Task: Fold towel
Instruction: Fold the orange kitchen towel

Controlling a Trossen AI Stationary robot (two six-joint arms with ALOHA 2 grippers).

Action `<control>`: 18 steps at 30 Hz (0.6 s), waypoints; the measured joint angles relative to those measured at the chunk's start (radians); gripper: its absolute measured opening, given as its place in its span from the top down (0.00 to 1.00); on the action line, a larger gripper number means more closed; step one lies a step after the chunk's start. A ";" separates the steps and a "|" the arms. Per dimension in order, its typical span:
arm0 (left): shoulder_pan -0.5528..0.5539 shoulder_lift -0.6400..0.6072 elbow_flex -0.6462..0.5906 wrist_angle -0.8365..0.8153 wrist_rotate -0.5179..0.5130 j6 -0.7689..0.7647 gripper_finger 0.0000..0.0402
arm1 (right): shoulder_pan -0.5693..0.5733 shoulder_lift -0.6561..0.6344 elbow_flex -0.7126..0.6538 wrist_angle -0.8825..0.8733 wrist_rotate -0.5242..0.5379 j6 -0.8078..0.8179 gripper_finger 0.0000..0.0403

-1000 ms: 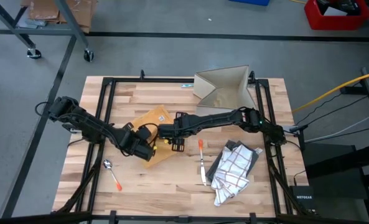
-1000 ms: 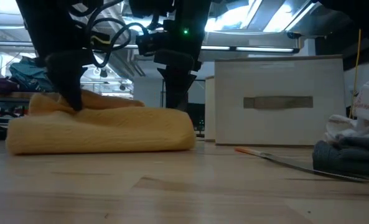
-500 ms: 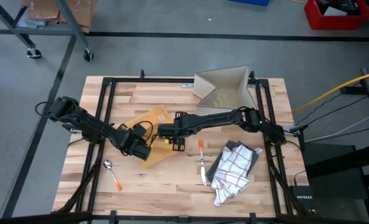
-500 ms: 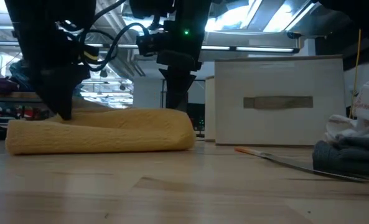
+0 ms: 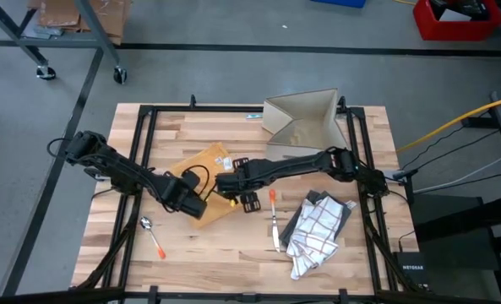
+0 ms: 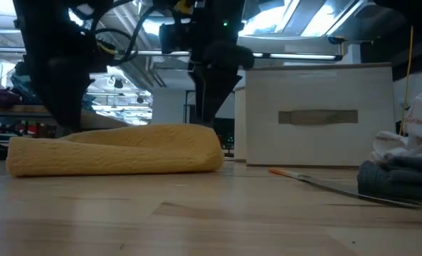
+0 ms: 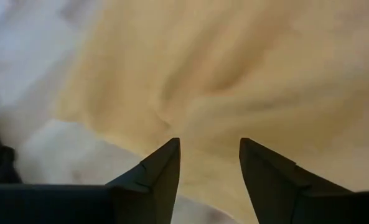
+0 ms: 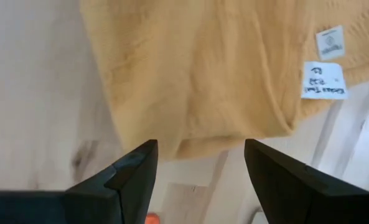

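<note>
The yellow towel [image 5: 206, 169] lies folded mid-table, soft and limp. My left gripper [image 7: 207, 163] and right gripper [image 8: 200, 163] both stand open above it, holding nothing. I would pinch a corner, at the edge.

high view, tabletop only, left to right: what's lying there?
spoon → yellow towel → orange-tipped utensil → checked cloth pile. The cardboard box at the far edge overlaps these across, so it is left out.
</note>
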 joint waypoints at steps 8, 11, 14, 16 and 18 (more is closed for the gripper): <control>-0.050 0.000 0.038 0.273 0.221 0.142 0.62 | 0.047 -0.008 0.021 -0.034 -0.009 -0.004 0.40; -0.094 0.006 0.038 0.362 0.224 0.164 0.62 | 0.077 -0.008 0.020 -0.028 -0.012 -0.002 0.40; -0.138 0.029 0.038 0.393 0.220 0.154 0.62 | 0.102 -0.007 -0.007 0.005 -0.012 -0.002 0.40; -0.164 0.054 0.037 0.403 0.218 0.144 0.62 | 0.116 -0.006 -0.032 0.034 -0.012 -0.001 0.40; -0.185 0.080 0.037 0.404 0.218 0.125 0.62 | 0.128 -0.005 -0.057 0.055 -0.005 -0.007 0.40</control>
